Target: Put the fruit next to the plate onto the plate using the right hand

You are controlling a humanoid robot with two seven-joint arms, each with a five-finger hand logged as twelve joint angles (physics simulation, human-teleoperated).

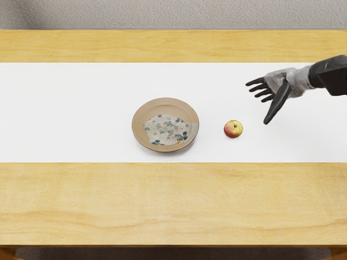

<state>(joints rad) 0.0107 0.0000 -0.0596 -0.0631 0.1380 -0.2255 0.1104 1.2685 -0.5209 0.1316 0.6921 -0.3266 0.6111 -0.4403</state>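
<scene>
A small red and yellow apple (233, 129) lies on the white runner, a little to the right of the plate. The plate (142, 116) is tan-rimmed with a blue-green floral centre, and nothing is on it. My right hand (268, 95) comes in from the right edge and hovers above and to the right of the apple, fingers spread and holding nothing. It is apart from the fruit. The left arm does not show.
A white runner (81, 114) crosses the wooden table (162, 200) from left to right. The table's far edge meets a grey wall at the top of the view.
</scene>
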